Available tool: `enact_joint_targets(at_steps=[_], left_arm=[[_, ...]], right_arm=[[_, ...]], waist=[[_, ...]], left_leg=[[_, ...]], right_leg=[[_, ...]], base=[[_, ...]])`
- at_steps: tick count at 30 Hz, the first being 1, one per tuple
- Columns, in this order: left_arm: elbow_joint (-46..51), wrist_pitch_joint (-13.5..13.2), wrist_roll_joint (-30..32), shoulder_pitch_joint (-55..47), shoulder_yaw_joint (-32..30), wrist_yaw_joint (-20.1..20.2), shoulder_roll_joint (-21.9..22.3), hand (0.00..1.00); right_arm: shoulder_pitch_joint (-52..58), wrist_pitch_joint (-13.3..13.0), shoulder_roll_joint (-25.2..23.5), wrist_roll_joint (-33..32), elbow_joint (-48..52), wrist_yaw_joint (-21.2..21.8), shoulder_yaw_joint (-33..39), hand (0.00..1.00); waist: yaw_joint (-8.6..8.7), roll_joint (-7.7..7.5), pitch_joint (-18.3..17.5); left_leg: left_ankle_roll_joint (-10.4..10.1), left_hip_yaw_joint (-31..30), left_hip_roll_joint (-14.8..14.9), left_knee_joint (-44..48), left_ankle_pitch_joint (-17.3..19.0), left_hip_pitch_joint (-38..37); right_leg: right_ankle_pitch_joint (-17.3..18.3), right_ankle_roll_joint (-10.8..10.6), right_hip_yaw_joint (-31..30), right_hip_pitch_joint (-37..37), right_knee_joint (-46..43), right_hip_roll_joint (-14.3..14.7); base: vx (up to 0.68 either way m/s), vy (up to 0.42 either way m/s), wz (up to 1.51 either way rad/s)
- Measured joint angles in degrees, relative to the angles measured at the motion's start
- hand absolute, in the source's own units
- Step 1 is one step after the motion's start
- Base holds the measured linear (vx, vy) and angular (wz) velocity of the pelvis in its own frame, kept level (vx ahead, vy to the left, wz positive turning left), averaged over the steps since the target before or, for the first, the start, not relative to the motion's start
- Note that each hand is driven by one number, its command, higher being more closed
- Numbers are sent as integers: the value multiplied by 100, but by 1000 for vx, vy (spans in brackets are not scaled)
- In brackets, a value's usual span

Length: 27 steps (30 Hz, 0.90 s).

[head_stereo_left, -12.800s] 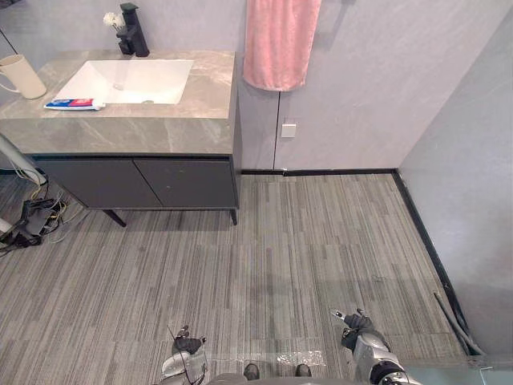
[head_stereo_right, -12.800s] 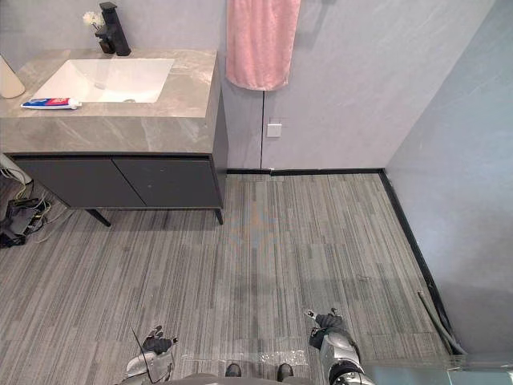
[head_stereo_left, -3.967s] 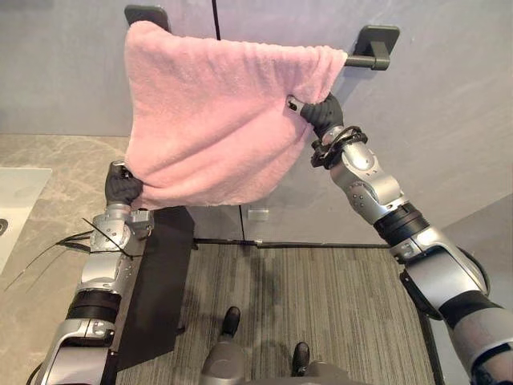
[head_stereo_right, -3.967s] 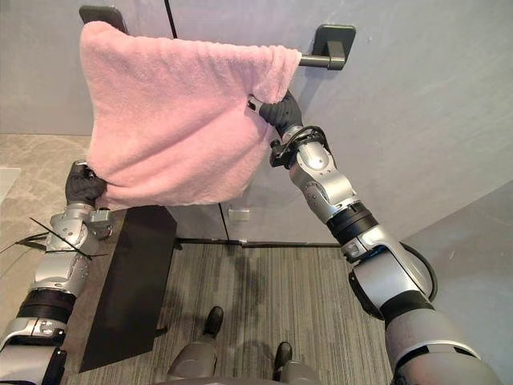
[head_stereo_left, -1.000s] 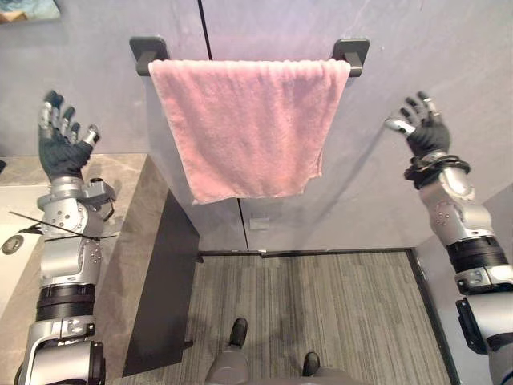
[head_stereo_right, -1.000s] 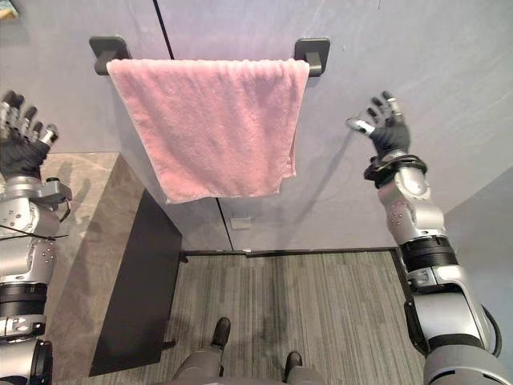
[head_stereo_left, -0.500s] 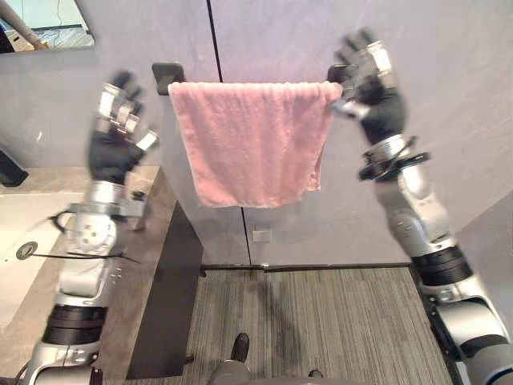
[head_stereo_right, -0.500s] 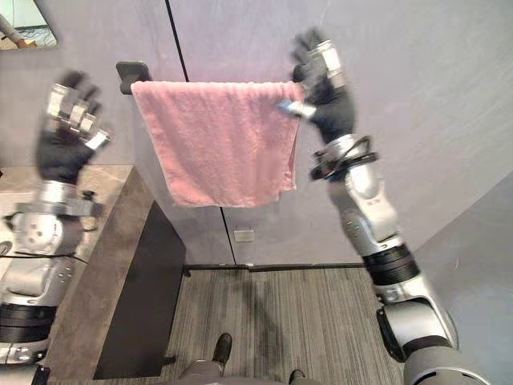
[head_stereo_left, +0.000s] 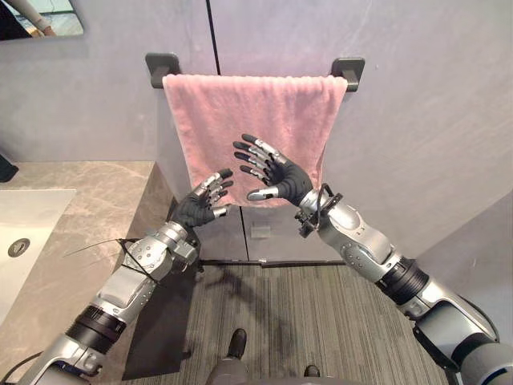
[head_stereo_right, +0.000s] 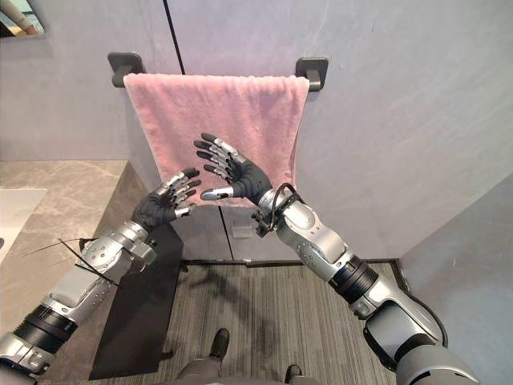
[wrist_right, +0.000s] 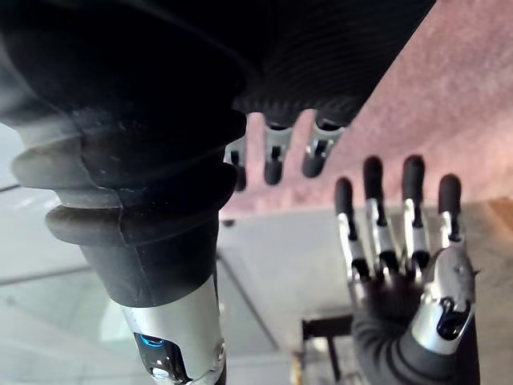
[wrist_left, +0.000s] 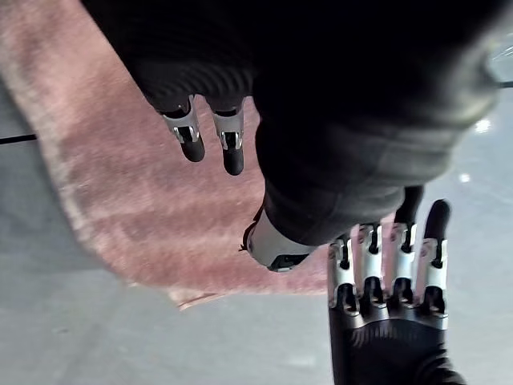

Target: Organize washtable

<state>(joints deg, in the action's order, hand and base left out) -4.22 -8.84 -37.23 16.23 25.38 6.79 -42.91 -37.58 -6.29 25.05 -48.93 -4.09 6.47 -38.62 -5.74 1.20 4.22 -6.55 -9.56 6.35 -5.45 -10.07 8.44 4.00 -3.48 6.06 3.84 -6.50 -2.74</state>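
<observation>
- Grey wall (head_stereo_left: 417,120) held a rail (head_stereo_left: 350,68), pink towel (head_stereo_left: 240,112) draped over it, twelve o'clock from both hands.
- Left hand (head_stereo_left: 196,210) and right hand (head_stereo_left: 284,178) hovered at its hem, fingers straight and spread, empty.
- A fingertip snagging the hem could have dragged the towel askew.

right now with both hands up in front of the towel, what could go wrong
1. The left hand and right hand are open and close together, so they may knock each other.
2. Either could snag the pink towel hanging behind them and drag it off the rail.
</observation>
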Motion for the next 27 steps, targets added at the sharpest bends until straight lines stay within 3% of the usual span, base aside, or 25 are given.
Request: enact_joint_targets(at_steps=[5, 12, 14, 20, 27], left_arm=[[-705, 24, -107, 1189, 665, 48, -12, 0], [-1805, 25, -91, 2243, 717, -233, 353, 0], [-2126, 33, -81, 2396, 434, -351, 438, 0], [-2581, 61, -34, 2505, -389, -627, 597, 0], [-2141, -33, 147, 1741, -1479, -987, 1222, 0]], right_arm=[[-32, -4, -295, 0, -218, -75, -10, 0], [-246, -35, -720, -9, -842, -435, 709, 0], [-363, -122, -793, -9, -1065, -574, 998, 0], [-377, -195, -874, 6, -1445, -790, 1574, 0], [-245, -244, -910, 66, -1545, -961, 2422, 0]], waist=[[-96, -164, 30], [-69, -302, 376], [30, -343, 499], [65, -362, 675], [126, -343, 814]], left_leg=[[-66, 11, 78, 3, -56, 363], [-39, -18, 82, 3, -124, 605], [-23, -65, 72, 3, -150, 688], [-43, -57, 68, 6, -189, 704], [-52, -114, 63, 4, -193, 663]], right_leg=[[11, 17, 0, 477, -208, 64], [55, 42, -6, 839, -447, 58], [55, 41, 1, 900, -452, 53], [65, 55, 5, 946, -480, 52], [120, 53, 21, 914, -567, 42]], base=[[-1, -31, -7], [-5, -18, -1], [-6, -3, 6], [13, -6, -1], [0, -8, 3]])
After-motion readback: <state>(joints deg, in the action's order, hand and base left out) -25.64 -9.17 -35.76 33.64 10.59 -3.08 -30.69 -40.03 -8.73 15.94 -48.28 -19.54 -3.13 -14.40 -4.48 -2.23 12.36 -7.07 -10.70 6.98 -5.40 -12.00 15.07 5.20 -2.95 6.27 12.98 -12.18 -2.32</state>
